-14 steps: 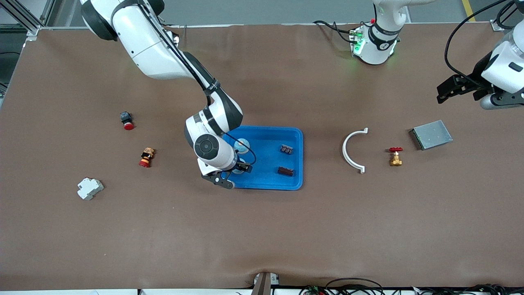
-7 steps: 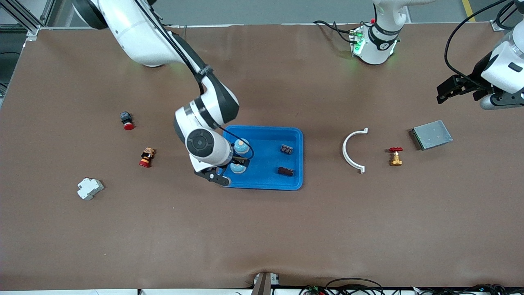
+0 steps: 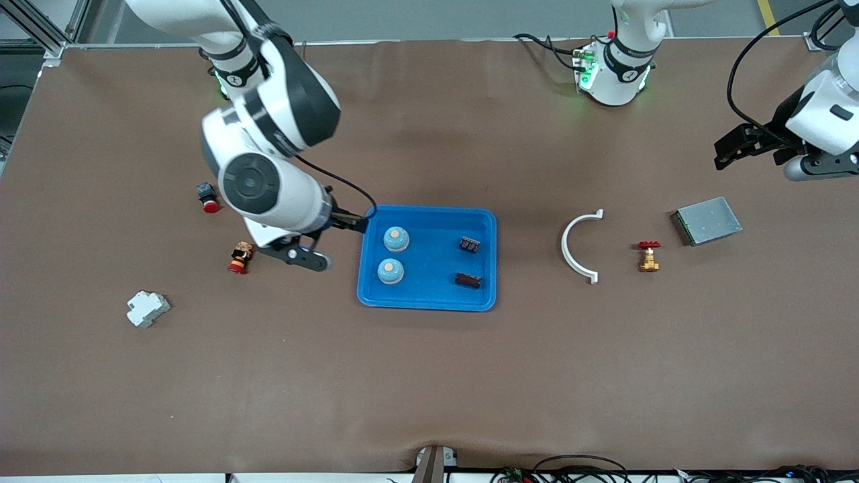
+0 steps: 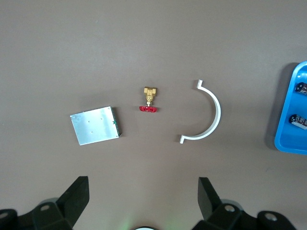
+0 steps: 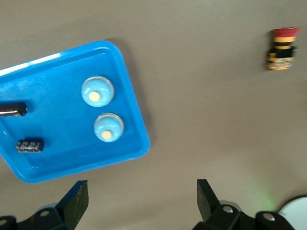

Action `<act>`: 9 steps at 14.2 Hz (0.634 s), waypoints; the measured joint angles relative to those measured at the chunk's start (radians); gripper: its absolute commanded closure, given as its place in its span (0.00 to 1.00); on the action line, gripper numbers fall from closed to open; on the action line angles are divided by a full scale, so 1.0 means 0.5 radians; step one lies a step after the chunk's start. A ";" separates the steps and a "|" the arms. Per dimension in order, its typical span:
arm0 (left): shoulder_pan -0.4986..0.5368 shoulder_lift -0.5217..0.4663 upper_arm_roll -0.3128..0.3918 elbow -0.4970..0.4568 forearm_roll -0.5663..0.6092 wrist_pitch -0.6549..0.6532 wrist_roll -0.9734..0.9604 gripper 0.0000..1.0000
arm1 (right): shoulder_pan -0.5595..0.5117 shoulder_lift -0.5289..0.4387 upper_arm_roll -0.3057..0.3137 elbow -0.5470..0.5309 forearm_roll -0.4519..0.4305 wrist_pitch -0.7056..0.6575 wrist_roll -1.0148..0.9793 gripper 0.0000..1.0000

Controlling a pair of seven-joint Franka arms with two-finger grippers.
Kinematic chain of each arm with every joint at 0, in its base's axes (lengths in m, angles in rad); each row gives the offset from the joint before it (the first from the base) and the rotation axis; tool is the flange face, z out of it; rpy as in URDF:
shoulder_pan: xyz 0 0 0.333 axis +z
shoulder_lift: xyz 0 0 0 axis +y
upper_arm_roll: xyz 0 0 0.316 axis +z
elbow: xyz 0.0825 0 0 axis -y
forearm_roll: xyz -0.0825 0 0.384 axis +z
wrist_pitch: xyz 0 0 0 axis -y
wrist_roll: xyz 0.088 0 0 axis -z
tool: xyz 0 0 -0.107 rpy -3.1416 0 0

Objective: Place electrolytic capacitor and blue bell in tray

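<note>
The blue tray lies mid-table. In it rest two blue bells and two dark electrolytic capacitors. My right gripper hangs open and empty over bare table, just off the tray's edge at the right arm's end. The right wrist view shows its open gripper, the tray, both bells and both capacitors. My left gripper waits open and empty near the left arm's end of the table, also seen in the left wrist view.
A white curved clip, a brass valve with a red handle and a metal box lie toward the left arm's end. A red-capped button, a red-and-yellow toy soldier and a white block lie toward the right arm's end.
My right gripper has risen out of the tray and drawn away toward the right arm's end, leaving the nearer bell lying in the tray. The left arm has not moved.
</note>
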 measured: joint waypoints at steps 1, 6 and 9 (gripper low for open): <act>0.000 0.000 0.000 -0.002 0.000 0.001 0.000 0.00 | -0.040 -0.051 0.000 0.000 0.000 -0.070 -0.055 0.00; 0.000 0.000 0.000 -0.022 0.000 0.018 0.000 0.00 | -0.212 -0.277 -0.005 -0.002 0.000 -0.314 -0.300 0.00; 0.000 0.000 0.000 -0.024 0.000 0.022 0.000 0.00 | -0.351 -0.353 -0.008 -0.005 0.000 -0.363 -0.552 0.00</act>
